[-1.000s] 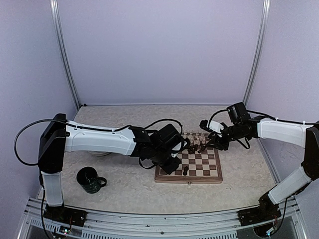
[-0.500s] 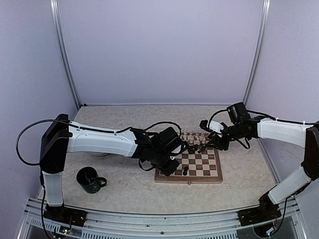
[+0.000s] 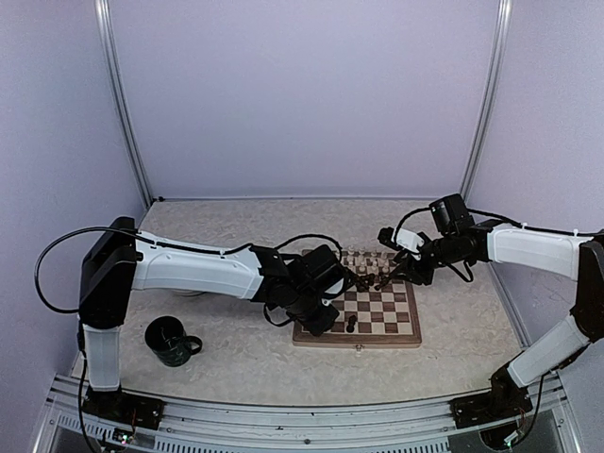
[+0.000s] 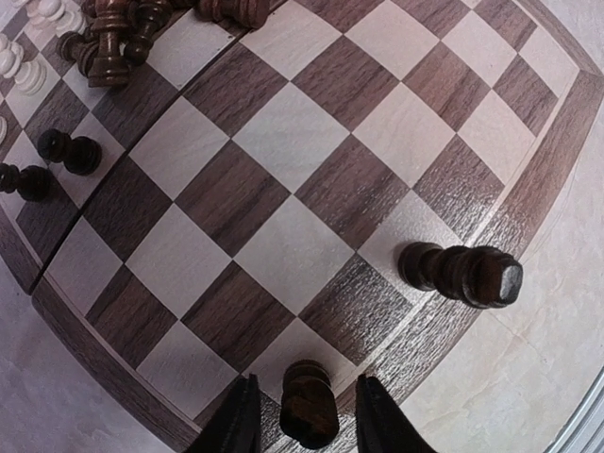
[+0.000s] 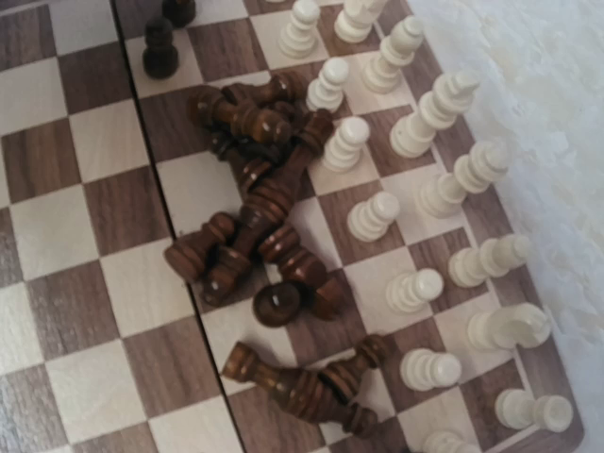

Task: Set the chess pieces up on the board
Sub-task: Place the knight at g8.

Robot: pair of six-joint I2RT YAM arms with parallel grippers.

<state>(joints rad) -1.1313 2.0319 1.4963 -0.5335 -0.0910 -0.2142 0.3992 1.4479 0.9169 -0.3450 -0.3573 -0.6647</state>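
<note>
One dark piece (image 4: 309,420) has just been released on the board's (image 4: 283,189) near row, left gripper (image 4: 306,382) eased apart around it, while the right gripper (image 3: 385,272) is held wide above the heap (image 5: 264,236).

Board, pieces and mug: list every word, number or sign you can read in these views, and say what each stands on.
None can be read.
The board has no letters or numbers along its rim, the chess pieces are unmarked, and the mug shows no print in the top view.
</note>
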